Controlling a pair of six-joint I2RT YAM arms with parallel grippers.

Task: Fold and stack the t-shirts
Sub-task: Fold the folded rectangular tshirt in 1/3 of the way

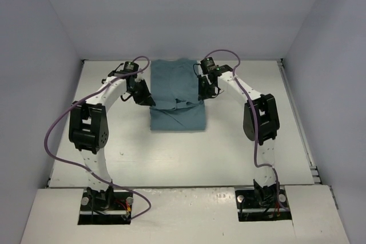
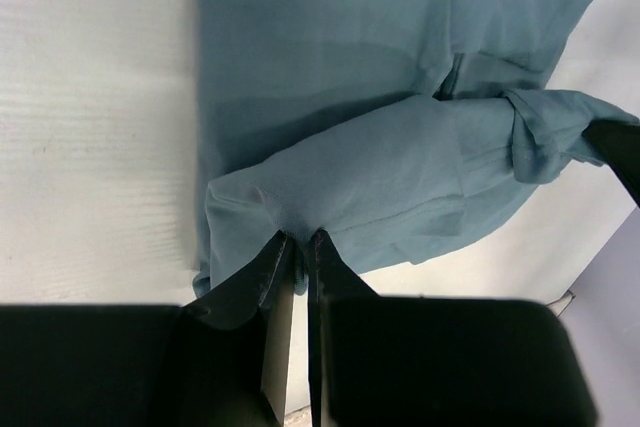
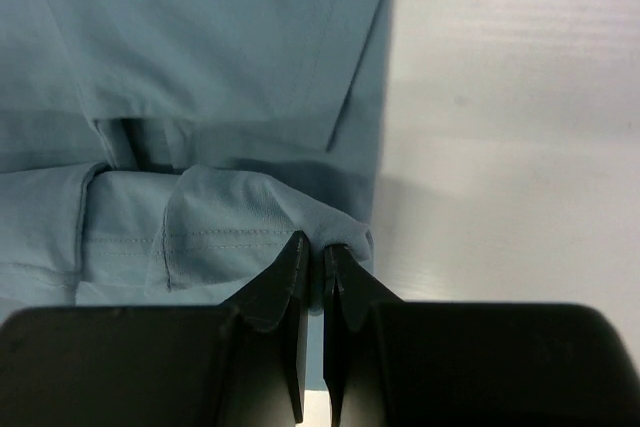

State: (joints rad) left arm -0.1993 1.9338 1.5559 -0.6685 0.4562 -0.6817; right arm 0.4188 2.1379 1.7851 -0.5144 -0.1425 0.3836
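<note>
T-shirt [image 1: 177,92], seen from above, lies in the middle of the bench [image 1: 257,141]. Its long way runs away from the arms, with bare bench on both sides. From the left wrist, the left tool [image 2: 298,239] pinches a fold of its edge. From the right wrist, the right tool [image 3: 312,245] pinches the other edge.

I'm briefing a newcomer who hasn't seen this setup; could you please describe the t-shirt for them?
On the white table, look at the far middle, between the two arms. The teal t-shirt lies there partly folded, the left gripper and right gripper each pinching its cloth. It is the only cloth there, soft teal against hard black-and-white arms.
</note>
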